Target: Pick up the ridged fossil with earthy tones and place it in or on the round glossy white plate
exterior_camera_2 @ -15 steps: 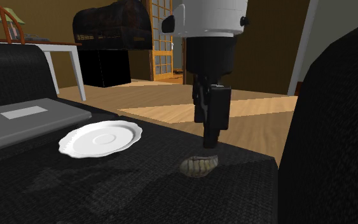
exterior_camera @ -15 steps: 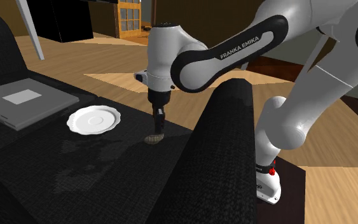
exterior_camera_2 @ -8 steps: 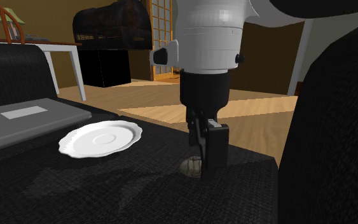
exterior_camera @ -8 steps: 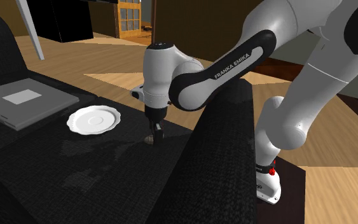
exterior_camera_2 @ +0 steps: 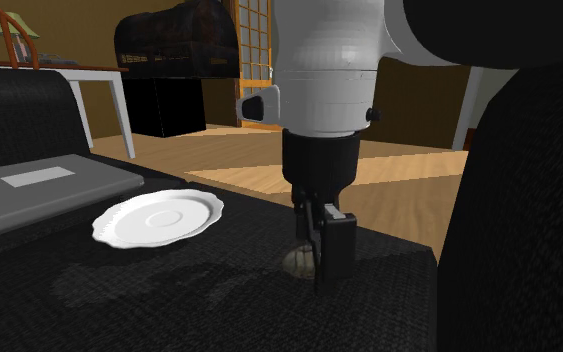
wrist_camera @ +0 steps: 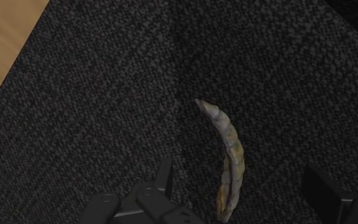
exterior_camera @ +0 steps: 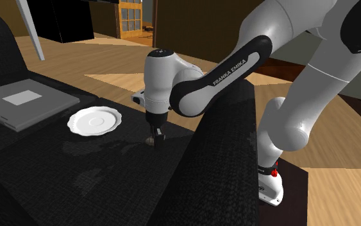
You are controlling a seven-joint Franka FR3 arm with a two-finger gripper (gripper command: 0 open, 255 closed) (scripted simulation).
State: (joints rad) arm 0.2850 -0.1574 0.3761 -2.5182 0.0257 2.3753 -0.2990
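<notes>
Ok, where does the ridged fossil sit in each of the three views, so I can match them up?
Shoulder view: fossil on the black seat, mostly hidden behind the gripper, right of the white plate.
Second exterior view: low centre, peeking out left of the gripper, right of the plate.
Wrist view: a thin curved sliver between the open fingers, touching neither.
Shared landmark: the gripper straddling the fossil.

The fossil [wrist_camera: 229, 159] has ridges in beige and grey-brown, with some yellowish spots. The plate [exterior_camera: 95, 121] is glossy white. The sofa cushion [wrist_camera: 95, 95] is black with a fine speckled weave. The laptop [exterior_camera: 22, 103] is grey with a paler rectangle.
</notes>
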